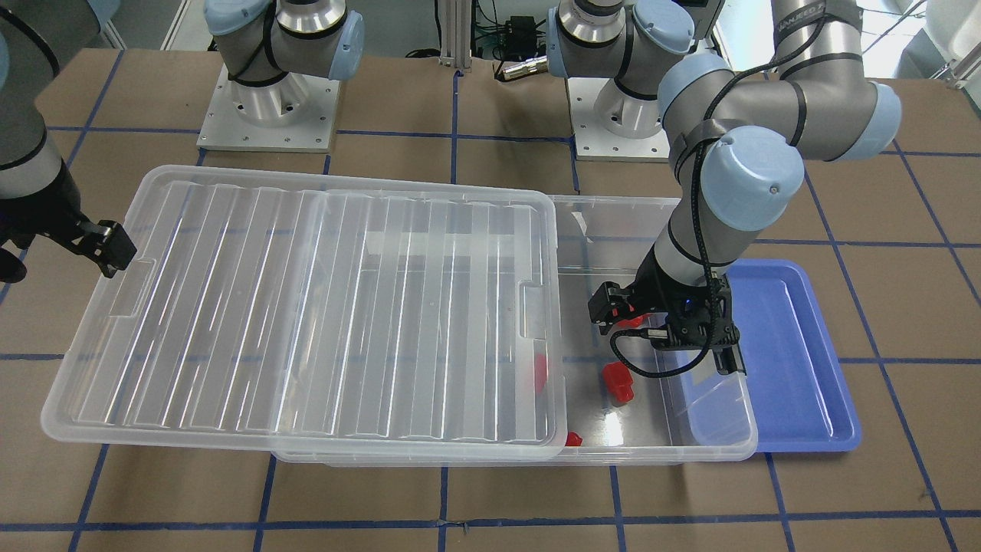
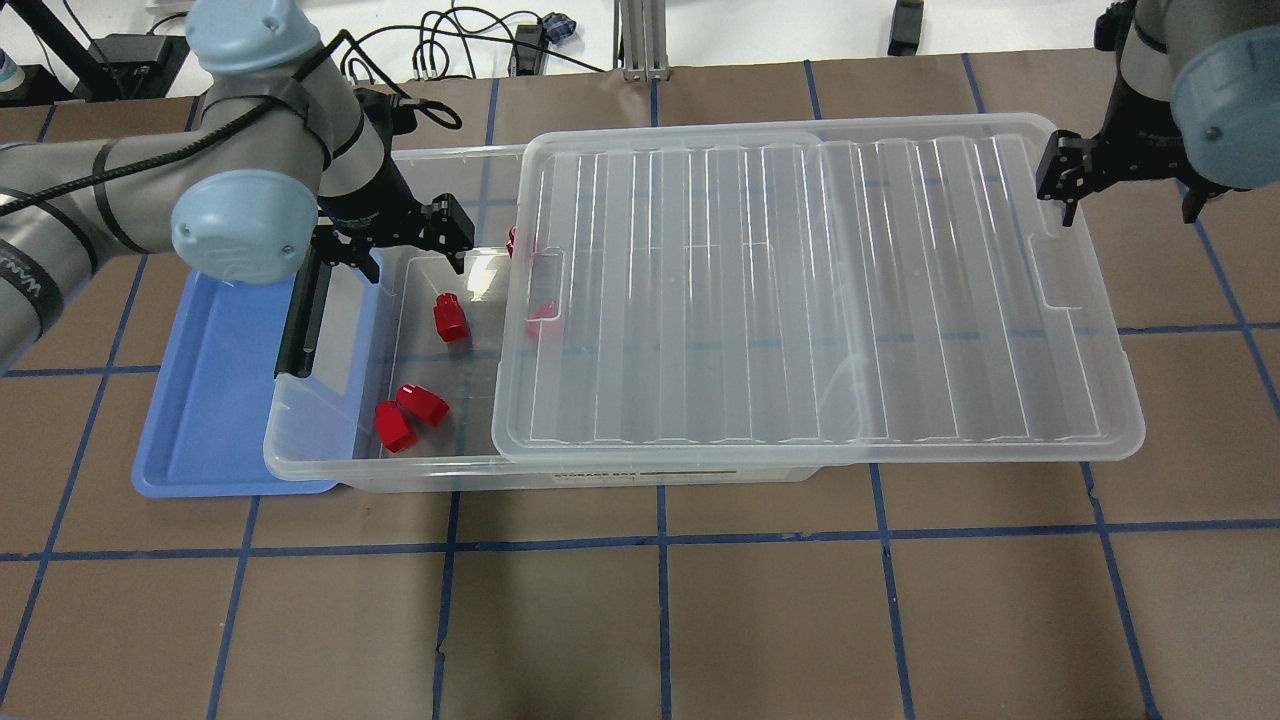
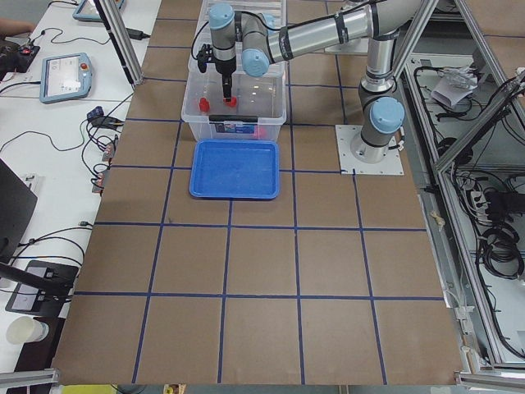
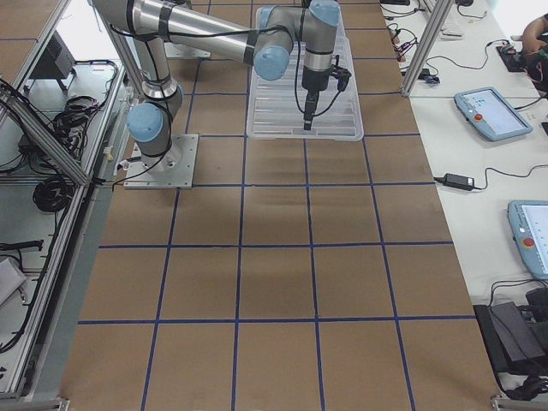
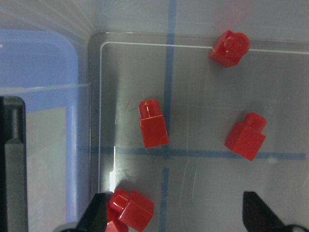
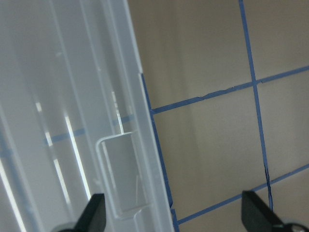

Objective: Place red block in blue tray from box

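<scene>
The box (image 2: 330,455) is a clear bin with its ribbed lid (image 2: 800,290) slid toward my right, so its left end is uncovered. Several red blocks lie loose on the floor there: one (image 2: 450,318) by itself, two (image 2: 408,412) touching. In the left wrist view one block (image 5: 153,130) lies near the centre and another (image 5: 245,137) right of it. My left gripper (image 2: 395,240) hangs open and empty above them (image 5: 176,217). The blue tray (image 2: 215,400) sits beside the box, partly under its rim. My right gripper (image 2: 1120,180) is open over the lid's far edge (image 6: 174,217).
A black latch bar (image 2: 300,320) runs along the box end wall next to the tray. More red blocks (image 2: 543,310) show through the lid's edge. The lid (image 1: 306,307) overhangs the box on my right side. Brown table with blue tape lines (image 2: 660,540) all around.
</scene>
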